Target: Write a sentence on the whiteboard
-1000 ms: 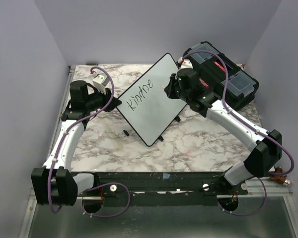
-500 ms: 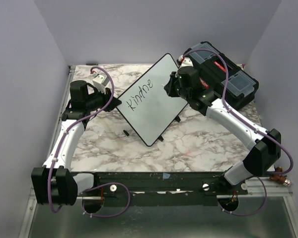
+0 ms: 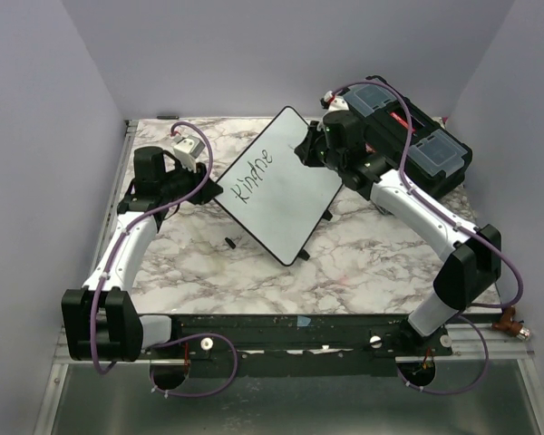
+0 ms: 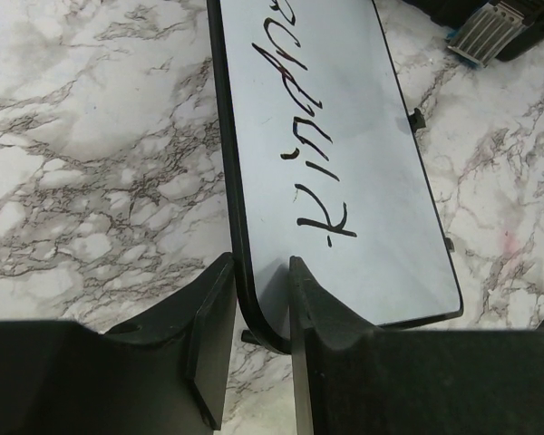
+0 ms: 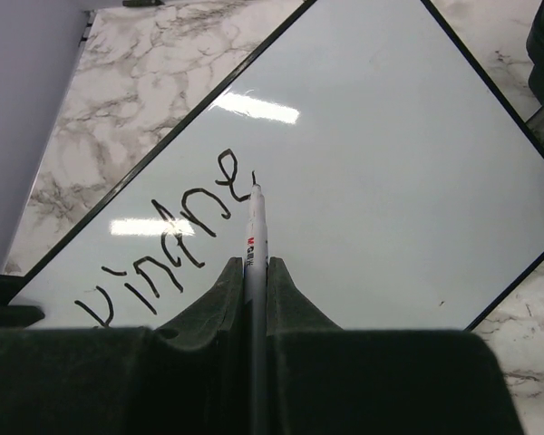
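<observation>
The whiteboard [image 3: 281, 195] stands tilted on the marble table, propped on its small black feet. The sentence [image 3: 252, 174] reads "Kindne" in black marker. My left gripper [image 3: 210, 188] is shut on the board's left corner; in the left wrist view the gripper [image 4: 258, 272] has its jaws either side of the black frame of the board [image 4: 344, 136], with the lettering [image 4: 299, 118] ahead. My right gripper [image 3: 308, 149] is shut on a white marker [image 5: 256, 231]. The marker tip touches the board [image 5: 390, 181] just right of the lettering [image 5: 177, 236], where a short new stroke starts.
A black plastic toolbox [image 3: 412, 140] with clear lid compartments sits at the back right, close behind my right arm; a corner of it shows in the left wrist view [image 4: 490, 27]. Purple walls enclose the table on three sides.
The board has turned a little, its near corner swinging right. My right gripper with the marker has moved toward the far end of the board. My left arm has shifted slightly.
</observation>
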You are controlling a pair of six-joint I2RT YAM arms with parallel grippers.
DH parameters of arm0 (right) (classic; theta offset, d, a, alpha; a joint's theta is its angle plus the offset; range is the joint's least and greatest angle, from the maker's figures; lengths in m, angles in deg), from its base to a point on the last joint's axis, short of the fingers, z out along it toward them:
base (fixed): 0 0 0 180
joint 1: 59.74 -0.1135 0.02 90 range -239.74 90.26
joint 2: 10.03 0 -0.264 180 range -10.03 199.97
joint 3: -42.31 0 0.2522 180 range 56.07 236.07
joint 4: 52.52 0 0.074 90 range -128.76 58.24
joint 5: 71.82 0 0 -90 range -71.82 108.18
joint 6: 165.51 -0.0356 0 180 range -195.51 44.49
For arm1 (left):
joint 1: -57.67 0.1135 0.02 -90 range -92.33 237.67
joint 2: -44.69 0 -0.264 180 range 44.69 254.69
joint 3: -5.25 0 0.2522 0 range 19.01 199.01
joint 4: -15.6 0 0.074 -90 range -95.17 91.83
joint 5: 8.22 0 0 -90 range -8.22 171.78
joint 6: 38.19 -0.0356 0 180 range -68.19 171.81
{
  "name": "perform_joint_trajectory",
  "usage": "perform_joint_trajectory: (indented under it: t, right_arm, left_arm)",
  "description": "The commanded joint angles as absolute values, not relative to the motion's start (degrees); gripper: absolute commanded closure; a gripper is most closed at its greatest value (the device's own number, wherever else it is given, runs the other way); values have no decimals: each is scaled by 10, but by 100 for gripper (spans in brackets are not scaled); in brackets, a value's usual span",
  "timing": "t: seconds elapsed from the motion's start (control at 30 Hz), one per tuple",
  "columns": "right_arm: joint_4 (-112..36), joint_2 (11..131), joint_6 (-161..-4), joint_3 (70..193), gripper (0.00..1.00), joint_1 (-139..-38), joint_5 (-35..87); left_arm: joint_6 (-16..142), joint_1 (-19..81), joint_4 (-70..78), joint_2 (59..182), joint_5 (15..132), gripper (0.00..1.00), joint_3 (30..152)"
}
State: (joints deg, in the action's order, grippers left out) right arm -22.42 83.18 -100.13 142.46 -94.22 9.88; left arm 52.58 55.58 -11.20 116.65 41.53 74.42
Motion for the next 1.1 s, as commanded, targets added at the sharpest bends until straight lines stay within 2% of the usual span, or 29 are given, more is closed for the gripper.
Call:
perform_joint_trajectory:
  t: [0.0, 0.3, 0.47, 1.07]
  right_arm:
    - [-237, 844, -1008, 1443, 99, -936, 118]
    - [-248, 847, -1015, 1424, 99, -930, 129]
    - [-252, 842, -1019, 1409, 99, -930, 132]
    - [-267, 830, -1029, 1361, 99, -927, 146]
  left_arm:
    - [501, 553, -88, 1155, 419, 72, 736]
    - [495, 553, -93, 1155, 424, 72, 733]
    - [509, 553, -65, 1145, 432, 65, 707]
    - [523, 553, -56, 1092, 443, 61, 698]
